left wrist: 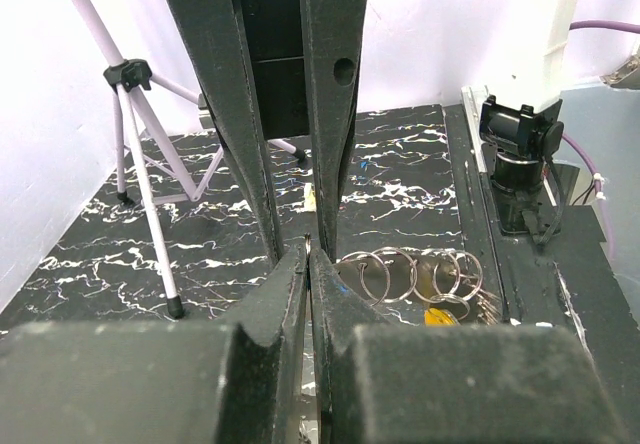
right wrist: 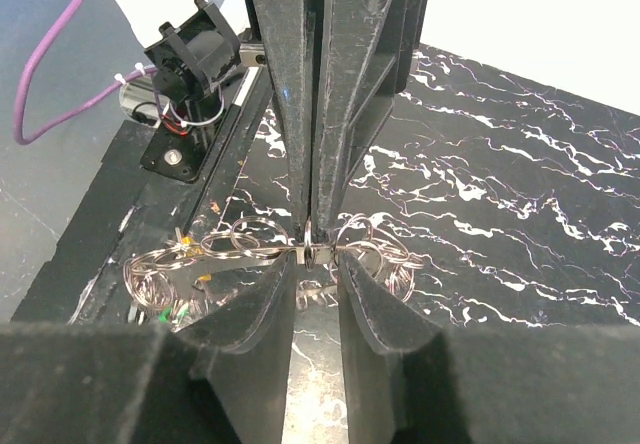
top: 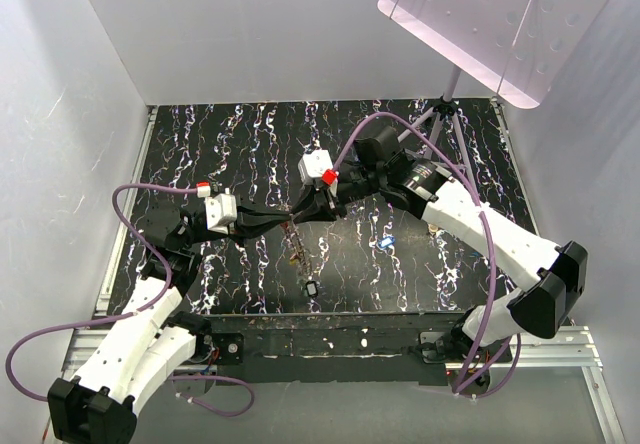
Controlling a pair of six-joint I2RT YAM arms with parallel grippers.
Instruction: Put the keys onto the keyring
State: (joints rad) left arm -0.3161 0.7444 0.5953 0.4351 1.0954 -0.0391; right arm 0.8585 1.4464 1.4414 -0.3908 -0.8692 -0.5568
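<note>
Pinching the keyring (right wrist: 308,254) — left jaws closed on it.

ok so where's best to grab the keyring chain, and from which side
Grip the keyring by the wire rim of its end loop, pads across the wire, coming in from that free end. The loops are thin, hollow and overlapping in a row, so probably only an outer rim is clear to pinch.

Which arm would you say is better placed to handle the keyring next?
Right, probably: the right gripper is closing on the keyring mid-chain, while the left gripper is already shut on it.
</note>
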